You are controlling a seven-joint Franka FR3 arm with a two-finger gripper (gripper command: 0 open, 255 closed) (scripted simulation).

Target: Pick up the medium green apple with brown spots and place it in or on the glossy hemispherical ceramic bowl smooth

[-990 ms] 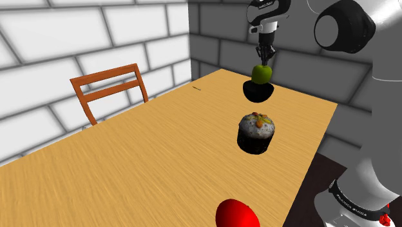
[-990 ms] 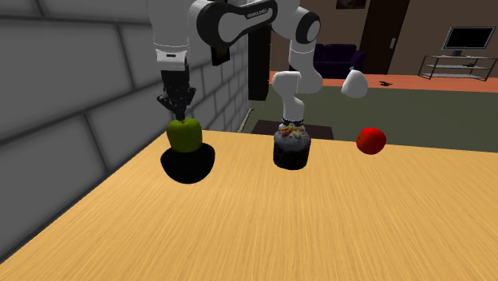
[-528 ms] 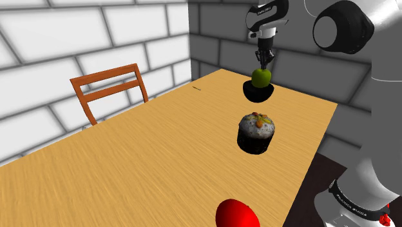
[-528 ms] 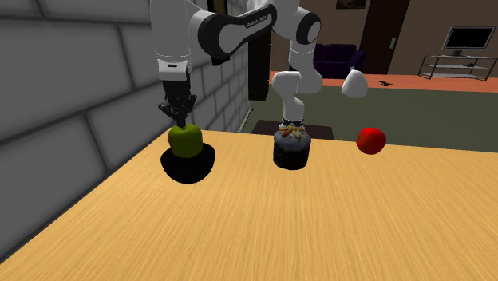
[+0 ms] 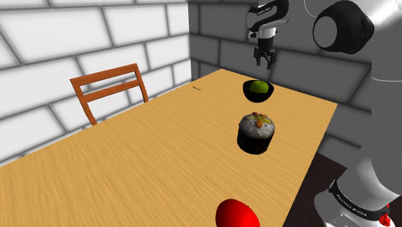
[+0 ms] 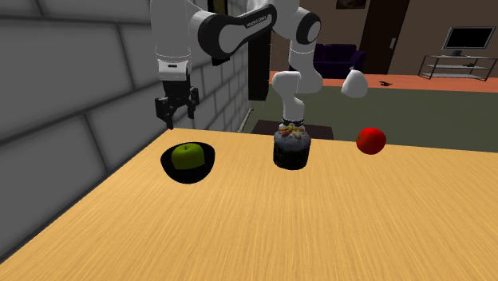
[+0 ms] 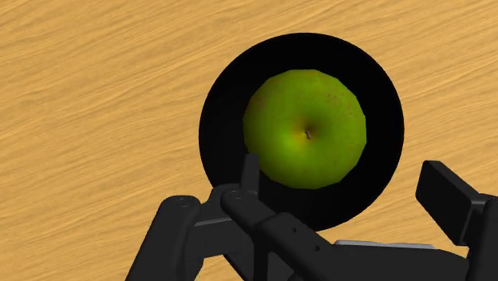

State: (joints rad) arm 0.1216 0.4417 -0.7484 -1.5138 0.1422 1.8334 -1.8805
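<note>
Currently your gripper (image 6: 177,120) hangs with its jaws apart and holding nothing, at about 11 o'clock above the black bowl (image 6: 169,171) in the second exterior view. You can see the green apple (image 6: 187,156) resting inside that bowl, which stands on the wooden surface (image 6: 319,231) at 9 o'clock from the dark cupcake (image 6: 291,150)

White arm (image 6: 169,32) — dark joints, black jaws

Apple (image 7: 305,128) green, faint brown specks; bowl (image 7: 219,120) black; table (image 7: 96,104) tan wood-grain; claw (image 6: 179,119) black; chair (image 5: 109,90) reddish-brown.
</note>
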